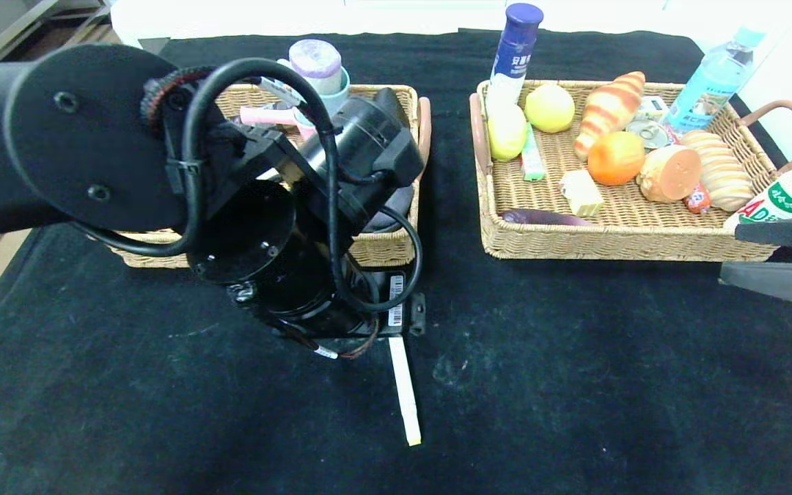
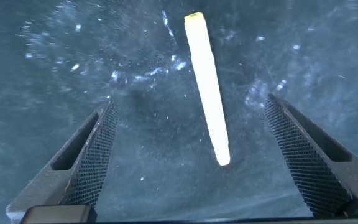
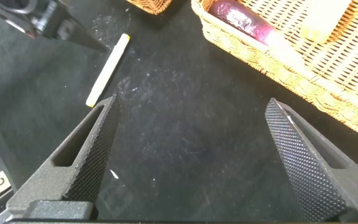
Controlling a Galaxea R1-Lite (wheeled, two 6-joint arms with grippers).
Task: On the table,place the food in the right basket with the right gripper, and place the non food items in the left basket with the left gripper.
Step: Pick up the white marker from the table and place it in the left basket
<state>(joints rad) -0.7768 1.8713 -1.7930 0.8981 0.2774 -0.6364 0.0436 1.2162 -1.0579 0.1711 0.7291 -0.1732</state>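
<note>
A thin white stick with a yellow tip [image 1: 404, 392] lies on the black table in front of the left basket [image 1: 382, 251]. My left gripper [image 1: 389, 323] points down over the stick's far end, its fingers hidden under the arm. In the left wrist view the gripper [image 2: 190, 102] is open, and the stick [image 2: 207, 93] lies between the two fingers without touching them. My right gripper [image 1: 729, 258] is at the right edge, in front of the right basket [image 1: 616, 240]. It is open and empty over bare cloth [image 3: 191, 104].
The right basket holds lemons [image 1: 548, 108], a croissant [image 1: 609, 110], an orange [image 1: 614, 158], bread [image 1: 719, 168], a purple eggplant [image 1: 547, 218] and bottles. The left basket holds a cup [image 1: 320, 69] and a pink item [image 1: 269, 115]. The black cloth [image 1: 575, 385] covers the table.
</note>
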